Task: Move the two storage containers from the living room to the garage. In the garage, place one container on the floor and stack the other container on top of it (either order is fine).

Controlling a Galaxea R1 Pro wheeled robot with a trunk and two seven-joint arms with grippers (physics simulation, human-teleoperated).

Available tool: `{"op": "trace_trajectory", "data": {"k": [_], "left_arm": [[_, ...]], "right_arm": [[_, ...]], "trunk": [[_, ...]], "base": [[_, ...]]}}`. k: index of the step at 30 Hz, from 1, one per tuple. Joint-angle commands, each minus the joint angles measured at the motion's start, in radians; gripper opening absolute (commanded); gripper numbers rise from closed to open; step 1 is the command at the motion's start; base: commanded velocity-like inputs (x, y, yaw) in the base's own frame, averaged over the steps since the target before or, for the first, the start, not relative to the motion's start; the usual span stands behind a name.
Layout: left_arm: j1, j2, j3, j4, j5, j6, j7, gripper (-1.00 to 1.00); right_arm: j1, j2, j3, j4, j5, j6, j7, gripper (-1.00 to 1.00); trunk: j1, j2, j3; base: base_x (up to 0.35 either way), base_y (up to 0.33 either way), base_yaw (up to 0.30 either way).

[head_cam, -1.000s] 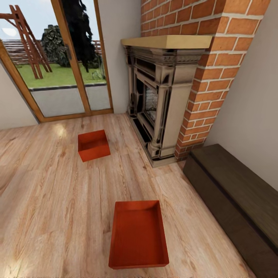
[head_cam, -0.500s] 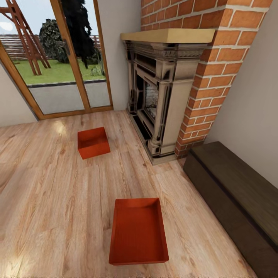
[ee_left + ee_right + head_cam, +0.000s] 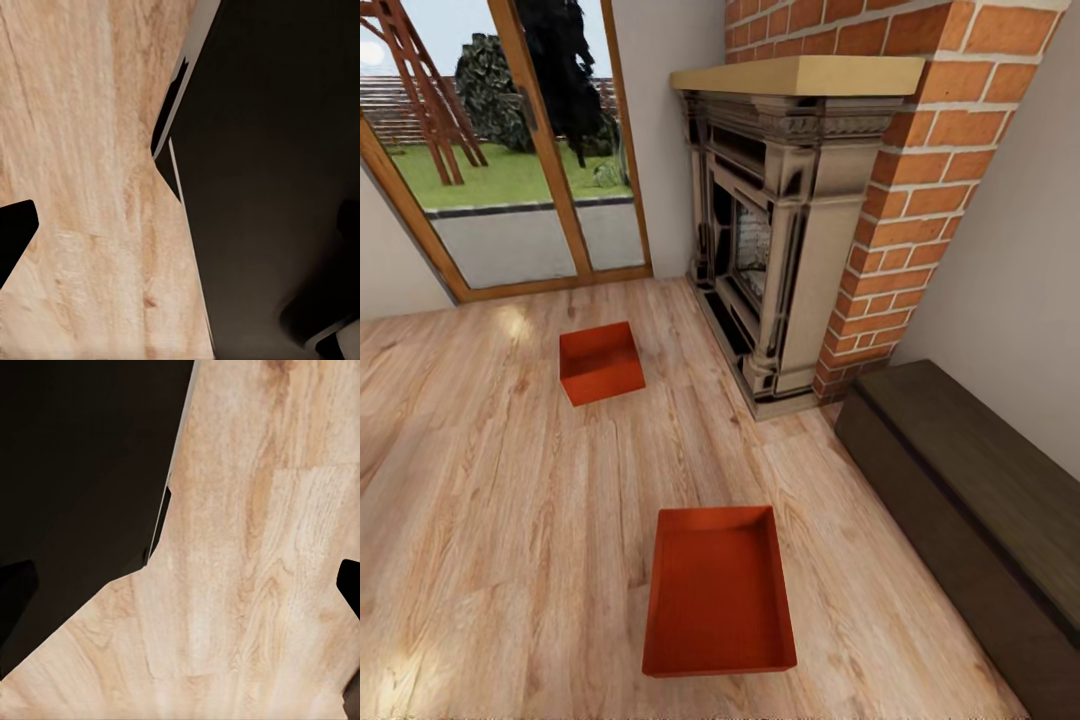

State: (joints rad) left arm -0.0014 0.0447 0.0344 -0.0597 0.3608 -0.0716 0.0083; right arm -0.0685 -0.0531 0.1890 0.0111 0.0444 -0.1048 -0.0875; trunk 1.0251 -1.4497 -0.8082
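Observation:
I am in the living room; the garage is out of view. Two red-orange storage containers lie lidless on the light wood planks in the head view. The nearer container (image 3: 718, 590) sits low in the middle of the picture, long side pointing away from me. The farther container (image 3: 600, 362) rests nearer the glass doors (image 3: 510, 160). In the wrist views my left gripper (image 3: 180, 240) and right gripper (image 3: 180, 592) hang over bare planks beside my dark base, fingertips (image 3: 15, 232) (image 3: 349, 585) wide apart, with nothing between them.
A beige ornate fireplace (image 3: 770, 250) with a red brick chimney (image 3: 920, 200) stands at the right. A long dark brown chest (image 3: 970, 500) runs along the right wall. Open wood flooring (image 3: 480, 520) surrounds both containers.
The whole head picture has slid slightly as the camera moved; both containers sit a little higher in it. The containers themselves have not moved on the planks.

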Motion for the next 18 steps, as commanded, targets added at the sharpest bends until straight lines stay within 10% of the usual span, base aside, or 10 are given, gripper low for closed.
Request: {"op": "trace_trajectory", "data": {"k": [1, 18], "left_arm": [[0.0, 0.0, 0.003, 0.0, 0.001, -0.002, 0.001, 1.0], [0.0, 0.0, 0.003, 0.0, 0.001, -0.002, 0.001, 1.0]], "right_arm": [[-0.001, 0.0, 0.004, 0.001, 0.005, -0.002, -0.004, 1.0], [-0.001, 0.003, 0.004, 0.001, 0.006, -0.004, -0.005, 1.0]], "trunk": [[0.0, 0.0, -0.002], [0.0, 0.0, -0.029]], "base": [[0.0, 0.0, 0.0], [0.0, 0.0, 0.0]]}}
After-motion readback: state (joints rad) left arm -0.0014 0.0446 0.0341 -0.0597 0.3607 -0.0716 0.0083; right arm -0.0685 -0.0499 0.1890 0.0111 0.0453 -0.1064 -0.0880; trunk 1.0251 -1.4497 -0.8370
